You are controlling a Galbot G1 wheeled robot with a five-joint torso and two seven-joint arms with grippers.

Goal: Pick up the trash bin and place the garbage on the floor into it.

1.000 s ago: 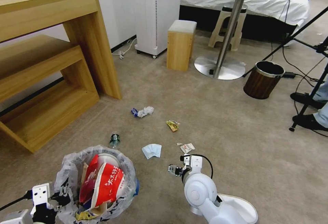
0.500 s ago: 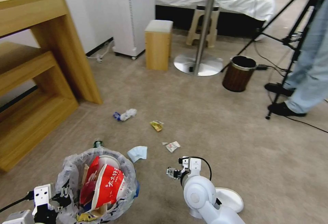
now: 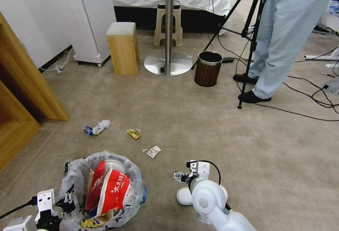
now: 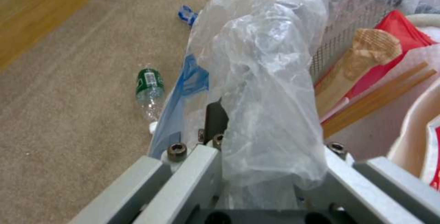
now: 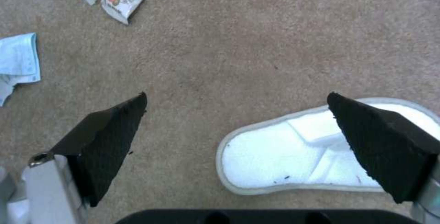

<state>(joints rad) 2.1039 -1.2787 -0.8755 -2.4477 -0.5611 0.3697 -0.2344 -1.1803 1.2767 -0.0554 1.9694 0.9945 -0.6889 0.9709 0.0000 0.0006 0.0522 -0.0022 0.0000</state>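
The trash bin (image 3: 106,174), a mesh one with a crinkly plastic bag, stands low at my left, stuffed with a red-white paper bowl (image 3: 114,190) and wooden sticks (image 4: 376,97). My left gripper (image 3: 65,202) is shut on its bagged rim (image 4: 256,90). My right gripper (image 3: 182,177) hangs open above the tan floor (image 3: 212,128), its pads (image 5: 110,138) spread wide beside a white slipper (image 5: 284,158). More garbage lies around: a small plastic bottle (image 4: 149,86), a blue face mask (image 5: 16,59), a red-white wrapper (image 3: 153,151), a yellow wrapper (image 3: 134,133) and a white-blue tissue wad (image 3: 97,127).
A dark brown bin with a metal rim (image 3: 208,68) stands by the round table's base (image 3: 168,63). A person and a tripod (image 3: 252,37) stand at the right, with cables across the floor. A wooden desk (image 3: 24,97) closes the left; a wooden stool (image 3: 122,47) stands behind.
The camera has swung to the right, so the whole scene slid left. The slipper now shows left of the right arm. Both grippers keep their places and states.
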